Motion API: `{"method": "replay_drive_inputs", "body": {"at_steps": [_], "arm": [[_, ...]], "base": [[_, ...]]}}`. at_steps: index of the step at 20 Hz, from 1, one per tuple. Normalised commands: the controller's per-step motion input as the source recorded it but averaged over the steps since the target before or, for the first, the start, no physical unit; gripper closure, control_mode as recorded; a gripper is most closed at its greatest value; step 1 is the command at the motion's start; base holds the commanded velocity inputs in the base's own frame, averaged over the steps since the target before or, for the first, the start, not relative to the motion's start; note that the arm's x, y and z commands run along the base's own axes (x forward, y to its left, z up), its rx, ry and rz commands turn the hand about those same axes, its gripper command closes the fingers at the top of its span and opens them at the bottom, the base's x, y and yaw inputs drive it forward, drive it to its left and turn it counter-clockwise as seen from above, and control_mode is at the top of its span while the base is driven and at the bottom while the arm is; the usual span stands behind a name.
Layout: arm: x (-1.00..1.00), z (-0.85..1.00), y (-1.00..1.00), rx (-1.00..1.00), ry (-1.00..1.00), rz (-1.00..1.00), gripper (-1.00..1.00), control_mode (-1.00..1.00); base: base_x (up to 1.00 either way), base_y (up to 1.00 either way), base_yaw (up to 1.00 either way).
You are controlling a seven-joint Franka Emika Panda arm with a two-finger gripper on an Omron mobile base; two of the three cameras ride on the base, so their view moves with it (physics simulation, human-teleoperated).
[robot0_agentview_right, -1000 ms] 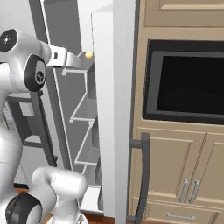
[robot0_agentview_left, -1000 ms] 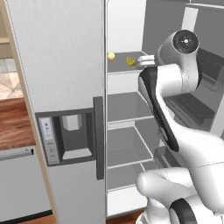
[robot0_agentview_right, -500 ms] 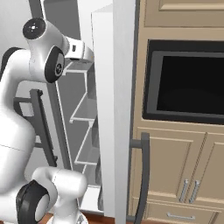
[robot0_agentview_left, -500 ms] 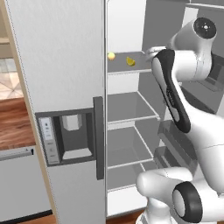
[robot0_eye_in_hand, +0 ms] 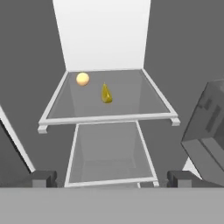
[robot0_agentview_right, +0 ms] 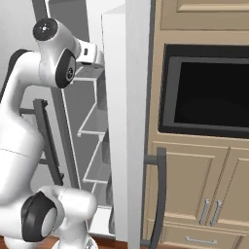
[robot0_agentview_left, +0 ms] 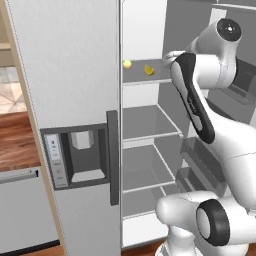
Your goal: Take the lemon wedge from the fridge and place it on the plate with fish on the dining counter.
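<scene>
The fridge (robot0_agentview_left: 75, 75) has its dispenser door shut and its other door swung open. On an upper glass shelf (robot0_eye_in_hand: 131, 103) lies the small deep-yellow lemon wedge (robot0_eye_in_hand: 106, 94) (robot0_agentview_left: 149, 70), with a round pale yellow fruit (robot0_eye_in_hand: 82, 79) (robot0_agentview_left: 127, 64) just left of it. My gripper (robot0_eye_in_hand: 112, 178) hangs in front of that shelf, above its level, still well short of the wedge. It is open, with its dark fingertips (robot0_eye_in_hand: 43, 178) far apart and nothing between them. The plate with fish and the dining counter are out of view.
Lower glass shelves (robot0_agentview_left: 150, 122) sit below the wedge's shelf. Bins of the open door (robot0_eye_in_hand: 208, 131) stand close on the hand's right. The open door's edge (robot0_agentview_right: 129, 121) rises beside a wall oven (robot0_agentview_right: 209, 92) and beige cabinets (robot0_agentview_right: 194, 194). A wood-grain top (robot0_agentview_left: 17, 145) lies at far left.
The arm has swung upward and its hand has risen and shifted a little to the right in front of the upper shelf. The wedge and the round fruit have stayed put.
</scene>
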Motion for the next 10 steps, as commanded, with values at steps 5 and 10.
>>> {"method": "replay_drive_inputs", "body": {"at_steps": [5, 10], "arm": [[0.63, -0.21, 0.02, 0.05, 0.01, 0.00, -1.00, -1.00], [0.73, -0.16, 0.00, 0.03, 0.00, 0.00, -1.00, -1.00]], "base": [[0.00, 0.00, 0.00], [0.00, 0.00, 0.00]]}}
